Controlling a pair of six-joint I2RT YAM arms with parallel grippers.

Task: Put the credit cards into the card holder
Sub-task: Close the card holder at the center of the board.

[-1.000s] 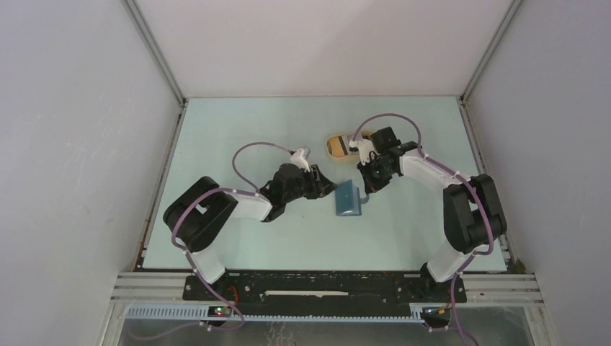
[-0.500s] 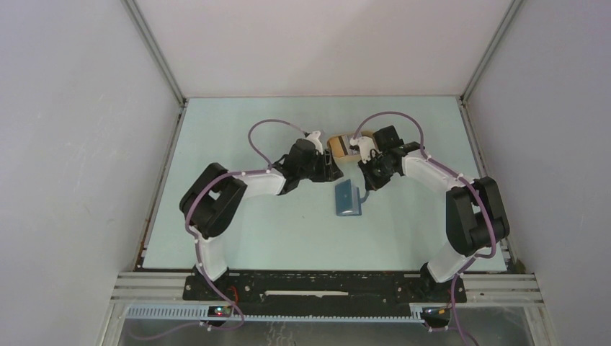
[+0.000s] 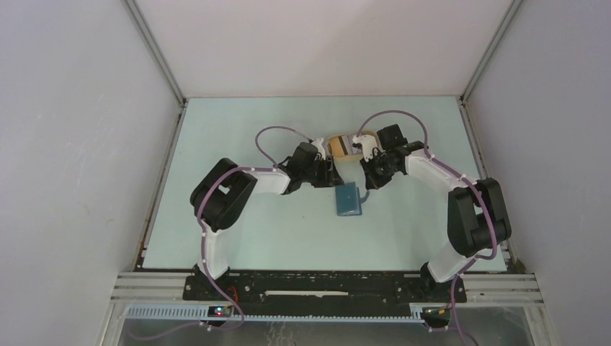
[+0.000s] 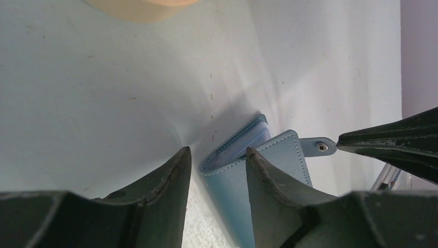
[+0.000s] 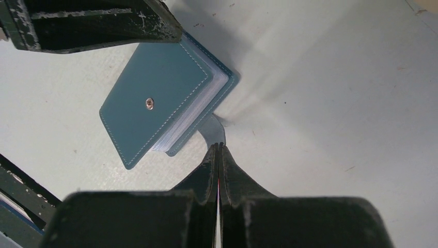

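Left hand (image 3: 331, 175) reached card holder's (image 3: 349, 200) edge.

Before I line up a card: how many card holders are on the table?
1. The teal card holder lies folded on the table, just on the near side of the tan tray. Some of the table is covered, so another could be hidden.

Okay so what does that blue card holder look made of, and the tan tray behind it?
The card holder looks like leather or faux leather: matte teal cover, pale stitching round the edges, a small metal snap stud. Its inner sleeves seem clear plastic, judging by their whitish layered edges. The tray looks like wood or bamboo, tan and matte, but too little shows to be sure.
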